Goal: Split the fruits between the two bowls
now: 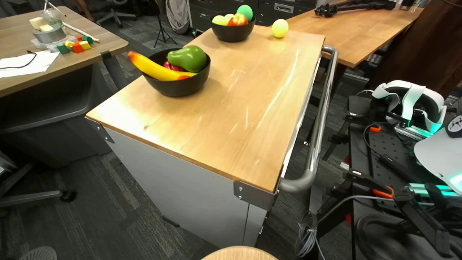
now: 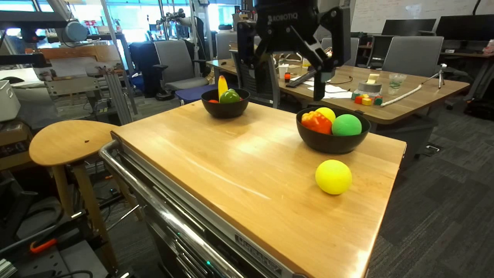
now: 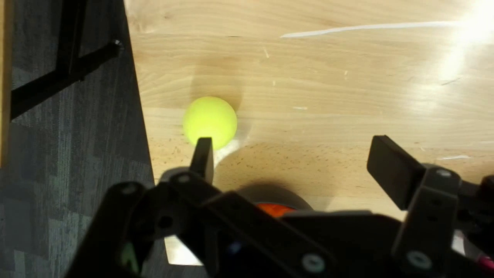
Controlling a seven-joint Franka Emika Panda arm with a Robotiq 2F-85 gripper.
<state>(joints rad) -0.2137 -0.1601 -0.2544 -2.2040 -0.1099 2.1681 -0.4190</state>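
Wooden tabletop (image 2: pixel 239 173) bears a yellow ball (image 2: pixel 334 177), lower right: likely light, slippery, best pinched mid-height. Gripper (image 2: pixel 291 85), upper centre, stands spread.

Office chairs (image 2: pixel 415 60), monitors (image 2: pixel 409 27), a whiteboard (image 2: pixel 420 9) and a VR headset (image 1: pixel 411 101) marked this as an office-like lab.
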